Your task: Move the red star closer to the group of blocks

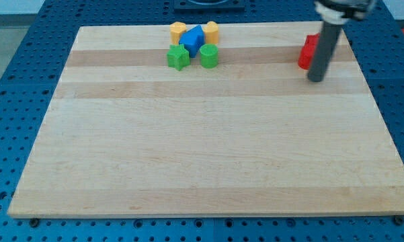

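Red star (308,51) flat near view's top right (partly rod-hidden), well apart from block group (193,44)

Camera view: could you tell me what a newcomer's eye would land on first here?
Probably the tight cluster near the view's top: blue block, two yellow blocks, green star and green cylinder. Then, far to the view's right, my tip stands just right of the partly hidden red blocks.

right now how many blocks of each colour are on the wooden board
yellow blocks: 2
blue block: 1
green blocks: 2, a star-like one and a rounder one
red blocks, partly behind my tip: 2
total: at least 7
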`<action>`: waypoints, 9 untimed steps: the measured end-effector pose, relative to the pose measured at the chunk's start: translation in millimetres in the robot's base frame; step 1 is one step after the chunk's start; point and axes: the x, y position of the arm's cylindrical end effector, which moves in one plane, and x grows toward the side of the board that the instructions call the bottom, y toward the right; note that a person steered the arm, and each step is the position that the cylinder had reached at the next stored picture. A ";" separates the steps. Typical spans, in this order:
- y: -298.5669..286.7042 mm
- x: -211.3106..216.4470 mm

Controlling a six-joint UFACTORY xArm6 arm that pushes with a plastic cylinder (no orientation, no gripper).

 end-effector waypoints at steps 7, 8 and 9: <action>-38.2 -116.7; -38.5 -130.3; -60.6 -130.4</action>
